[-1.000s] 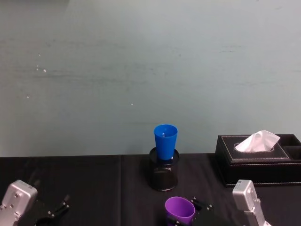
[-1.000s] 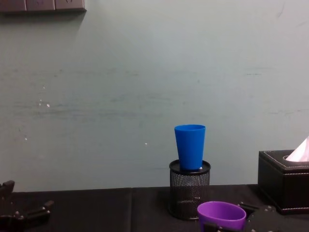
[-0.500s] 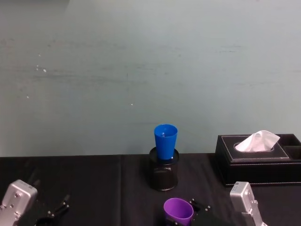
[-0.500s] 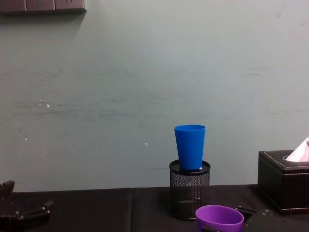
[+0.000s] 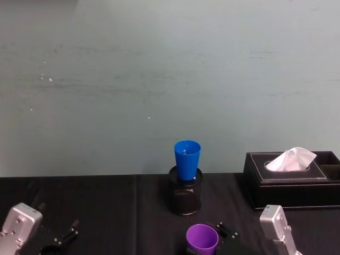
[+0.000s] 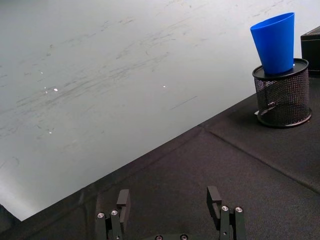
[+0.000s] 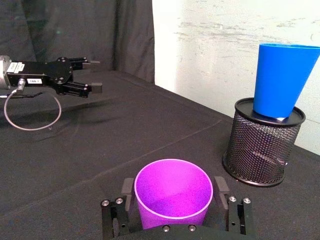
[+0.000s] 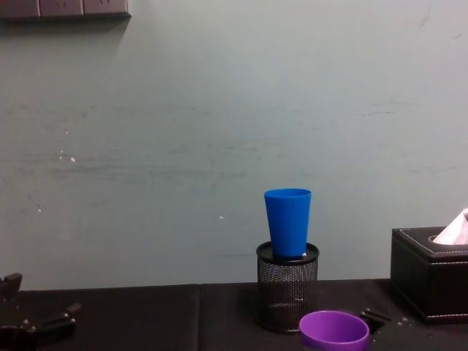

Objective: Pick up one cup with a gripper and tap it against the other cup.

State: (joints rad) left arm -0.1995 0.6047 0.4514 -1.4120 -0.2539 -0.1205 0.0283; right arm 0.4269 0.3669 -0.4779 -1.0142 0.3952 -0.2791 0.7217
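Purple cup (image 7: 173, 195) sits upright between the right gripper (image 7: 175, 220) jaws, one jaw at each side of its wall, not closed on it. In the head view the purple cup (image 5: 202, 237) is at 6 o'clock of the blue cup (image 5: 187, 159), near the bottom edge, well apart from it. Chest view: the purple cup rim (image 8: 333, 328) is low, just right of the mesh holder (image 8: 287, 287) and nearer the camera, not touching it.

Blue cup (image 8: 287, 221) stands upright with its base on the flat closed top of the black mesh pen holder, near the back of the black surface (image 5: 106, 212). Right wrist view puts the blue cup (image 7: 282, 80) and holder (image 7: 262, 142) beyond the purple cup, with a clear gap between them.

Left gripper (image 6: 171, 215): jaws released, spread wide, nothing between them, low over the surface at the left. It also shows far off in the right wrist view (image 7: 93, 75), jaws apart. In the head view it is at 8 o'clock of the blue cup (image 5: 64, 239).

Tissue box (image 5: 291, 180) is at 3 o'clock of the holder, on the surface.
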